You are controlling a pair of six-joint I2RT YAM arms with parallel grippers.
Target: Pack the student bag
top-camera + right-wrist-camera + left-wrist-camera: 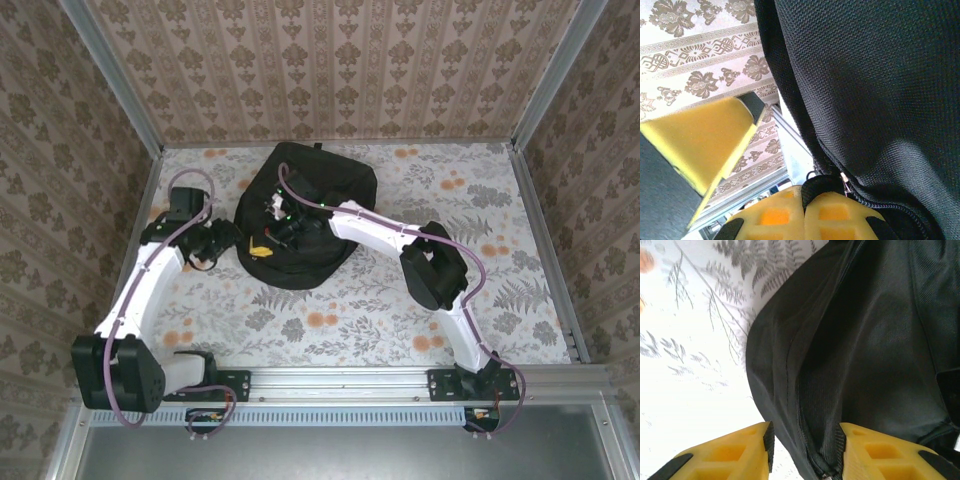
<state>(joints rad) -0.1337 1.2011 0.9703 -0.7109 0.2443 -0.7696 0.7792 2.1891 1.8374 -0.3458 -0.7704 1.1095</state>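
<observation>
Floral cloth, pale w/ grey ferns & orange blooms, covers the worktop. Damask wallpaper on three sides of the booth. An alu rail runs along the near edge, w/ both arm bases bolted to it. A purple cable loops off the left arm, which lies along the left edge & reaches in to the bag's left side. The right arm comes from the near right corner, elbow up, forearm across the bag's top & hiding part of it.

Student bag: big, black, soft woven fabric, rounded outline, lying flat at far ctr of the worktop, well off the near edge. Zip line runs along its side seam. Left jaws released: yellow fingers apart, straddling the bag's edge at the zip, one over the cloth, one over the fabric. Right jaws clenched: yellow fingers pressed together on a fold of bag fabric just beside the metal zip pull.
</observation>
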